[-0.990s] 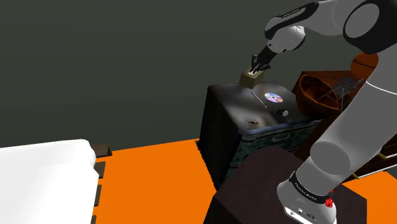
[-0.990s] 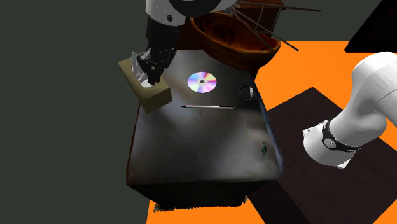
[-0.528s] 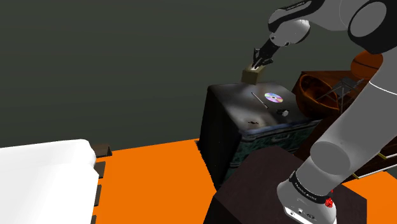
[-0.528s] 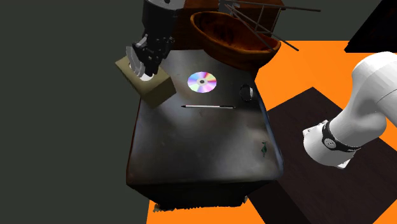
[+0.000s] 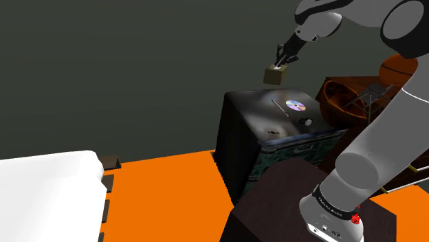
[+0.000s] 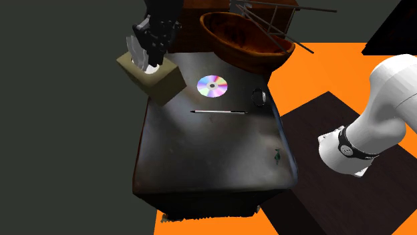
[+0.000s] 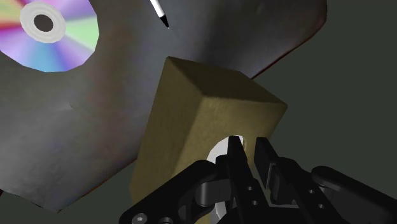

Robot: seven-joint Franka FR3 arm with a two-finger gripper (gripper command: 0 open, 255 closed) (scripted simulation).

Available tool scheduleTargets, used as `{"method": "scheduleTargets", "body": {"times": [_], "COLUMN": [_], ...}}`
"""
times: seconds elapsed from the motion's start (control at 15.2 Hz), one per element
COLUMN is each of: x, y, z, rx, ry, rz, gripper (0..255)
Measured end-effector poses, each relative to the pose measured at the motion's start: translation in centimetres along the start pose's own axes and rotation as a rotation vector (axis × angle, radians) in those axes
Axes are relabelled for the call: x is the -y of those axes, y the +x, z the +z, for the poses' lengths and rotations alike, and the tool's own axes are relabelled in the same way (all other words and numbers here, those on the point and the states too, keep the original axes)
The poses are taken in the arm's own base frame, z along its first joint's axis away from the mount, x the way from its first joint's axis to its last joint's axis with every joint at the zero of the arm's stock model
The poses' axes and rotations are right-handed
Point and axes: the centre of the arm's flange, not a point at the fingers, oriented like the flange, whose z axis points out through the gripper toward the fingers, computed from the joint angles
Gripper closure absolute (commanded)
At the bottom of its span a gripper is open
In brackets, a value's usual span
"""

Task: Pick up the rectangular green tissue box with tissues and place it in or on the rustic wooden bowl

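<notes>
Olive-tan tissue box (image 6: pixel 162 83), held clear above dark table (image 6: pixel 200 157), clenched at its white tissue by black gripper (image 6: pixel 151 62); 9 o'clock of disc (image 6: pixel 212 85). Brown bowl (image 6: pixel 235 41): 1 o'clock.

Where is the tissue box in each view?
Shoulder view: the olive tissue box hangs from the gripper, in the air above the dark table, right of centre near the top.
Second exterior view: upper left, by the table's corner.
Wrist view: clasped at its top by the gripper.
Shared landmark: the shiny disc on the table.
</notes>
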Motion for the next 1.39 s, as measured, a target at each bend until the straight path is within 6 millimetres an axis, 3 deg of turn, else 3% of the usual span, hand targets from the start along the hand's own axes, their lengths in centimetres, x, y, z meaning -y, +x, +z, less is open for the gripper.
{"method": "scheduleTargets", "body": {"times": [1.39], "x": [4.0], "y": [1.8], "z": [-10.2], "rx": [0.000], "ry": [0.000], "rz": [0.000], "gripper": [255]}}
